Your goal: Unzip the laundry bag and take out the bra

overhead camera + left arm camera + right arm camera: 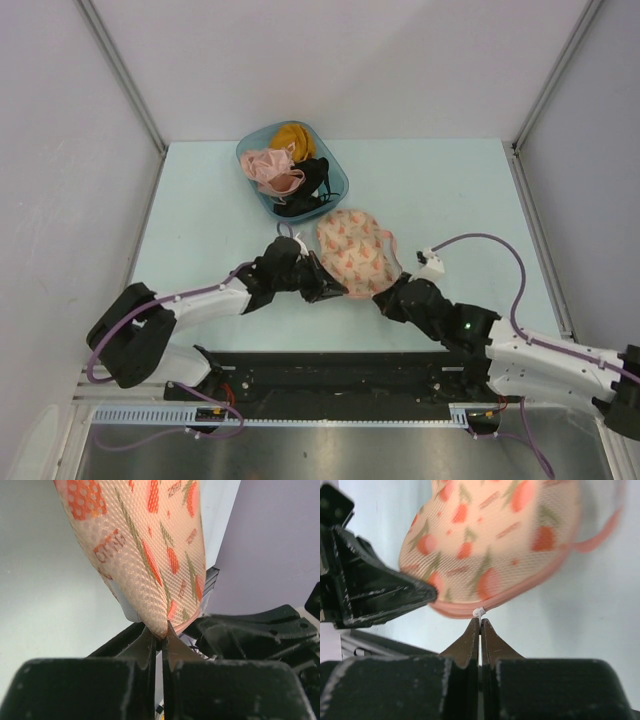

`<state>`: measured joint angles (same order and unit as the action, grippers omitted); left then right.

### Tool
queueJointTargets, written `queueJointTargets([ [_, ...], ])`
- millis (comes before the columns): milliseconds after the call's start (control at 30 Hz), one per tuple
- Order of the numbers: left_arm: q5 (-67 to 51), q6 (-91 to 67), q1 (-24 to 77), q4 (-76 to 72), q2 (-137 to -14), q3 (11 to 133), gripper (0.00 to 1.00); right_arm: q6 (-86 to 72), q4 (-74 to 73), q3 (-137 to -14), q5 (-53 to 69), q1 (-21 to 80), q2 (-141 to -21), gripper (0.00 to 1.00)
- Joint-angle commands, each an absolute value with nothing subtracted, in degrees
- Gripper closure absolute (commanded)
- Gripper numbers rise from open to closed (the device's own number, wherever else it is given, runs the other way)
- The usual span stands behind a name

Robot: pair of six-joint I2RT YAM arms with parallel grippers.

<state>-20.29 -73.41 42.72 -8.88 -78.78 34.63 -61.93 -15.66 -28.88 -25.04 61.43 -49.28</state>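
The laundry bag (352, 250) lies mid-table, cream-peach mesh with orange motifs and a pink rim. My left gripper (335, 291) is at its near-left edge, shut on a fold of the bag's fabric (150, 555), which rises from the pinch between the fingertips (160, 632). My right gripper (380, 297) is at the near-right rim, shut on the small white zipper pull (478, 612) on the pink rim; its fingertips (480, 622) meet just under it. The bag (495, 540) fills the upper right wrist view, with the left gripper (380, 595) on the left. The bra is hidden.
A teal plastic tub (292, 170) stands behind the bag, holding pink, mustard and black garments. A pink loop (393, 245) hangs off the bag's right side. White walls close in the pale table (450, 190) on three sides.
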Motion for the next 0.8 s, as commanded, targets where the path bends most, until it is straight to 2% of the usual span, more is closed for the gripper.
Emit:
queueJointTargets([
  [0,-21.53,-69.08,41.13,-9.14,-78.75,36.39,1.00,-59.51,-25.22,-24.98,-28.31,56.35,-40.71,1.00],
  [100,-21.62,-67.33,41.13,-9.93,-77.61,36.73,1.00,-58.98,-27.51,-21.90,-24.80,50.64,-34.48,1.00],
  [200,-22.58,-64.70,41.13,-8.45,-78.31,38.84,1.00,-59.41,-28.56,-21.36,-24.08,49.83,-30.78,1.00],
  [433,-25.31,-50.92,41.13,2.97,-91.04,54.91,1.00,-62.40,-25.76,-21.53,-25.39,55.71,-33.03,1.00],
  [467,-25.14,-49.50,41.13,4.29,-92.62,59.02,0.96,-63.79,-24.53,-21.79,-26.18,58.85,-33.83,1.00],
  [533,-24.70,-45.81,41.13,8.86,-97.02,62.91,0.86,-65.21,-22.86,-22.32,-28.38,61.60,-37.33,1.00],
  [633,-24.78,-43.17,40.96,12.65,-98.88,67.06,0.44,-67.85,-18.82,-23.11,-29.27,64.68,-41.12,1.00],
  [667,-24.26,-42.81,40.96,13.70,-98.53,67.50,0.24,-69.16,-16.20,-23.12,-29.44,65.12,-43.22,1.00],
  [733,-22.51,-41.66,40.70,15.11,-96.07,67.41,0.07,-69.87,-13.38,-23.12,-29.71,65.48,-45.08,1.00],
  [767,-21.63,-41.23,40.61,16.77,-94.93,66.89,0.05,-70.13,-12.84,-23.12,-30.23,65.57,-46.13,1.00],
])
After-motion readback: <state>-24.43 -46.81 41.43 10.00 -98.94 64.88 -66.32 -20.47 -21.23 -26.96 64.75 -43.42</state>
